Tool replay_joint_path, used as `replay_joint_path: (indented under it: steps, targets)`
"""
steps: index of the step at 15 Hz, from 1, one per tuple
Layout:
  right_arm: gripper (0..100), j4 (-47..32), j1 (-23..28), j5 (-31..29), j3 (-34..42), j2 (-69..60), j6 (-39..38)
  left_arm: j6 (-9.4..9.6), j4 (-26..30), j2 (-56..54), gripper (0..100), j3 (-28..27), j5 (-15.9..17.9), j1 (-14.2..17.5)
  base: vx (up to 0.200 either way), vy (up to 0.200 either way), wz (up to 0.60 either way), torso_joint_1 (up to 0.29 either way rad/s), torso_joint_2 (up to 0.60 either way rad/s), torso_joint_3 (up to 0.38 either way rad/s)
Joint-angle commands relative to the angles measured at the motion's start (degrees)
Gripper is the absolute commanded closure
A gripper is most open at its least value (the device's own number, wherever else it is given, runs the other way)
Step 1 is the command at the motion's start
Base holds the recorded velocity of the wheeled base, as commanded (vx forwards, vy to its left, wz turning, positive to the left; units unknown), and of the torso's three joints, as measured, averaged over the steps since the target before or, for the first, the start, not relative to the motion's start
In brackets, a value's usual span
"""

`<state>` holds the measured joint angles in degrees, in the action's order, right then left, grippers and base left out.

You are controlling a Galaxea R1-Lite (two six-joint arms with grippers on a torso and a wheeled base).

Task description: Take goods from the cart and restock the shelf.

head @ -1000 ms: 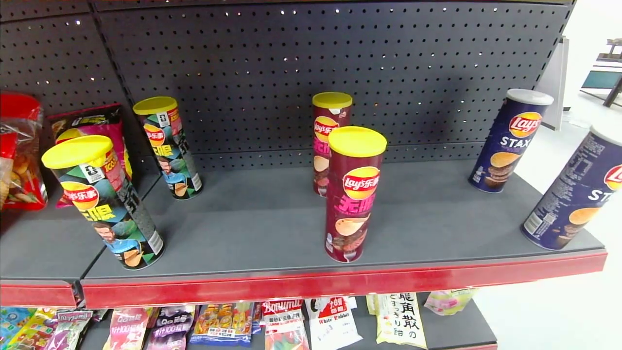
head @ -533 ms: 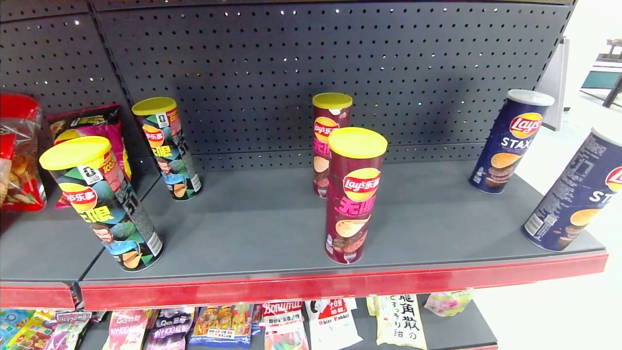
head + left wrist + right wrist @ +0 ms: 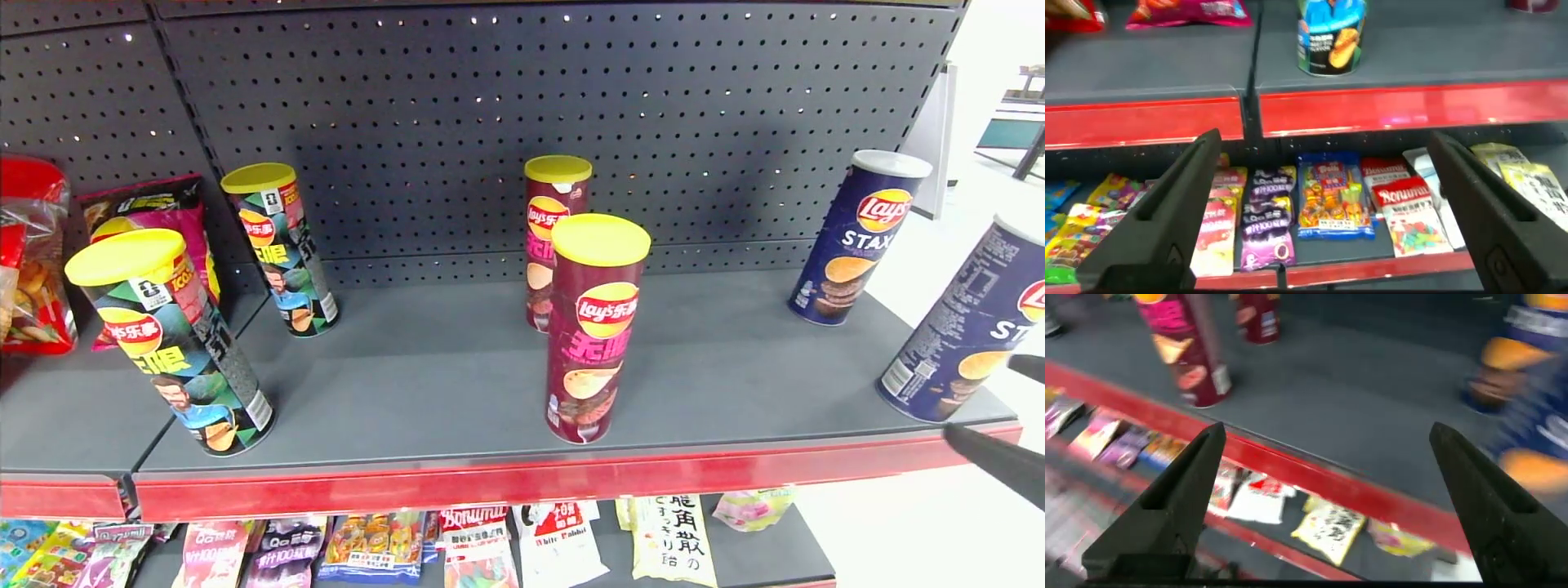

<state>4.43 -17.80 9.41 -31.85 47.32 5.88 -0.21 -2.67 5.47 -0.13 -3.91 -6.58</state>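
On the grey shelf (image 3: 457,376) stand two maroon chip cans with yellow lids, one in front (image 3: 596,327) and one behind (image 3: 553,237). Two black and teal cans (image 3: 175,343) (image 3: 282,249) stand at the left, two dark blue cans (image 3: 857,237) (image 3: 967,327) at the right. My right gripper (image 3: 984,396) is open and empty beside the front blue can, level with the shelf's red edge. In its wrist view the right gripper (image 3: 1327,498) faces the front maroon can (image 3: 1188,351) and the blue can (image 3: 1527,384). My left gripper (image 3: 1323,204) is open and empty, in front of the lower shelf, below the black and teal can (image 3: 1331,37).
Red and pink snack bags (image 3: 33,261) fill the shelf's far left. The lower shelf holds several flat snack packets (image 3: 482,543). A perforated back panel (image 3: 522,114) closes the shelf behind. Bare shelf lies between the cans.
The right gripper's fingers have come into the head view at the right edge. The cans have not moved.
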Motion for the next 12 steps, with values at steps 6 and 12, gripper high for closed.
replay_joint_path:
  steps: [6,12]
  targets:
    - [0,11.48,-12.70,0.52,-3.39,30.11,-2.54,-0.06,0.03,0.24,0,0.05,0.05,-0.01,0.000,0.000,0.00,0.000,0.00,0.000]
    - [0,18.69,-12.88,-0.53,-3.04,39.86,-2.98,-0.06,0.03,0.24,0,0.05,0.05,-0.01,0.000,0.000,0.00,0.000,0.00,0.000]
